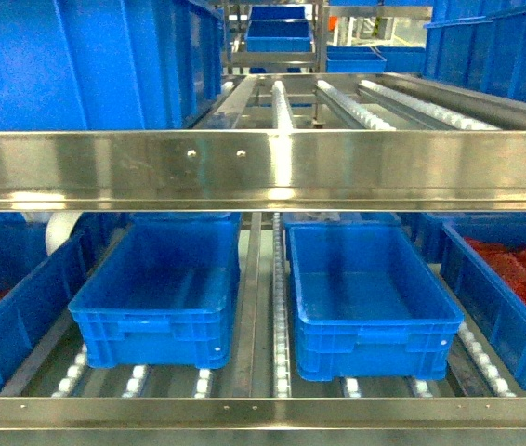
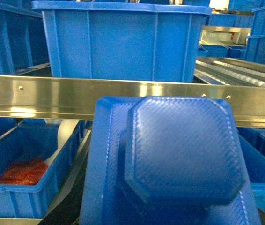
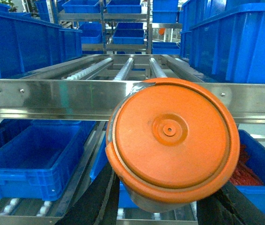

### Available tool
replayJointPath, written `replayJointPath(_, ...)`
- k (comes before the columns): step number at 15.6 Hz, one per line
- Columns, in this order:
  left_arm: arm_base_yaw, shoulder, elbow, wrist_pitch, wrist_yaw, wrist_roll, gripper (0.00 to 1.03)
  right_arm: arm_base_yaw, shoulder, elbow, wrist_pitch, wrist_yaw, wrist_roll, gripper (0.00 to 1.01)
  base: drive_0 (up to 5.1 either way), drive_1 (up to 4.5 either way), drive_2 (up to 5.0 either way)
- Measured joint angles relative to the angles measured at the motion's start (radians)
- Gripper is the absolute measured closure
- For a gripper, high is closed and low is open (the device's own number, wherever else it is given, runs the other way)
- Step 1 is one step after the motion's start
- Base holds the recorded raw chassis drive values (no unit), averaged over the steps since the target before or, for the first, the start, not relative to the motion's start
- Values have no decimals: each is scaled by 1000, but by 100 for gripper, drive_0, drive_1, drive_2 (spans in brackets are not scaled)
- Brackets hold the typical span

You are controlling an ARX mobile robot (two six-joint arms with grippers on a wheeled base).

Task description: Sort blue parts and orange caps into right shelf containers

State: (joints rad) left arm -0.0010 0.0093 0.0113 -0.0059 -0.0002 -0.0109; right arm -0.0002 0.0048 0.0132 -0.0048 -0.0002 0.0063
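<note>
Steel flow rack [image 1: 263, 167] filling the head view, its front rail glaring under overhead light. Roller tracks [image 1: 280, 307] running back along the lower shelf, more rollers [image 1: 374, 104] lying on the upper level. Further racks [image 3: 123, 28] standing behind, holding stacked bins. Walls, floor, windows not showing.

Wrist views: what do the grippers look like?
Right: two black fingers show at the bottom edge, thin pale lines along them; no cables or markings visible. Left gripper hidden behind the blue part. Head view shows no arms.
</note>
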Motion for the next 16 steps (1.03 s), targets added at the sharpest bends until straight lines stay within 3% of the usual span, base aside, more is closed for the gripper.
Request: replayJointPath(16, 0, 0, 0, -1, -2, 0, 61, 0, 0, 0, -1, -4, 0, 61, -30, 16, 16)
